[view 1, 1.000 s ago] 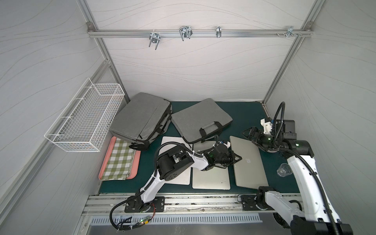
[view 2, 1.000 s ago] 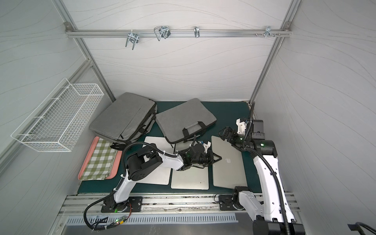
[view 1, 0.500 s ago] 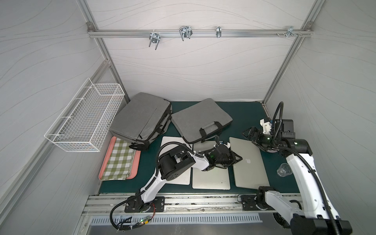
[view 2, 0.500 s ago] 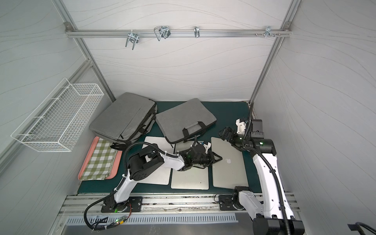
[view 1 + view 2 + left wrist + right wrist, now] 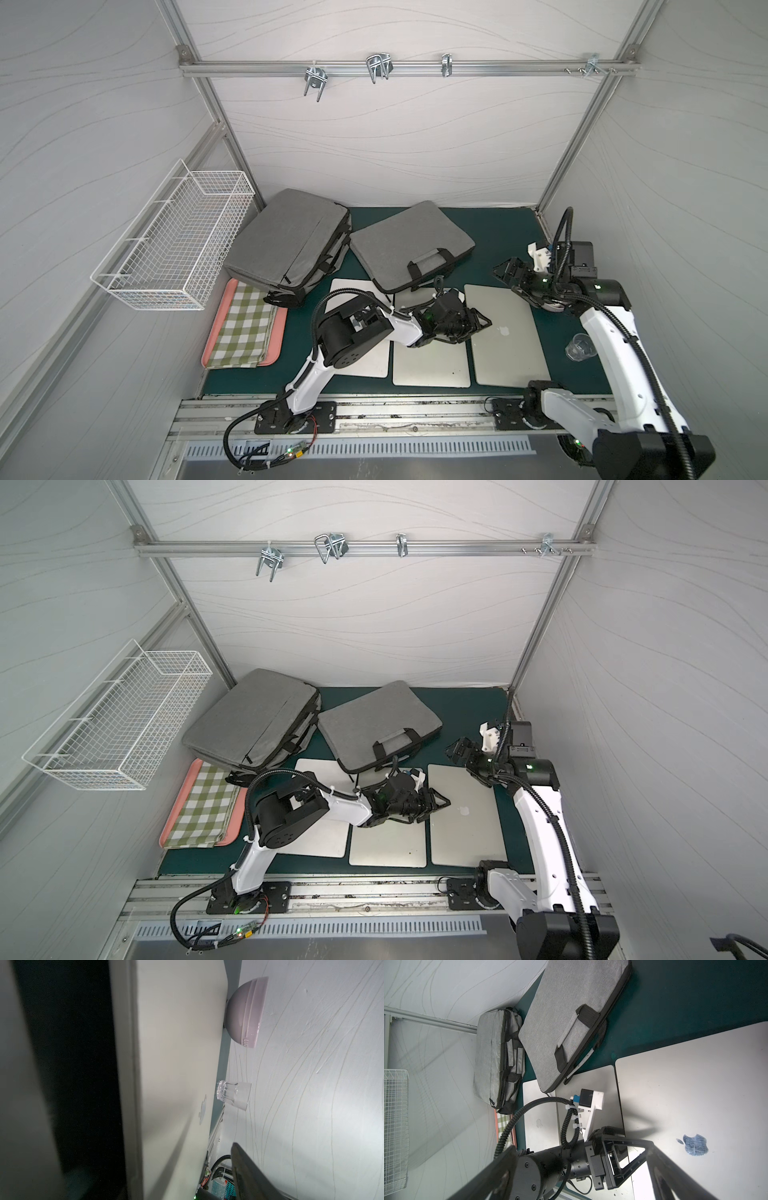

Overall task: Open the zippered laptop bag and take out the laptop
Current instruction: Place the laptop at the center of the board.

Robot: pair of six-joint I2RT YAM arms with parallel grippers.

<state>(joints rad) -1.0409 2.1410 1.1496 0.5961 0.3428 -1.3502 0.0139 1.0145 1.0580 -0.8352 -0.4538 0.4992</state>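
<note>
Along the tabletop's (image 5: 498,232) near edge lie three shut laptops side by side: left laptop (image 5: 353,284), middle laptop (image 5: 430,365), right laptop (image 5: 507,353). The left claw (image 5: 478,323) is half spread at the right laptop's left edge, visibly pinching nothing; whether it touches, I cannot tell. The right claw (image 5: 508,272) hangs wide apart and empty near that laptop's far edge. Behind lies one handled bag (image 5: 409,245). A bag pile (image 5: 286,241) fills the far left corner, count unclear. One glass (image 5: 579,348), one bowl (image 5: 245,1012), one tray (image 5: 276,336).

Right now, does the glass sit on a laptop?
No, the glass stands on the mat, apart from the nearest laptop.
</note>
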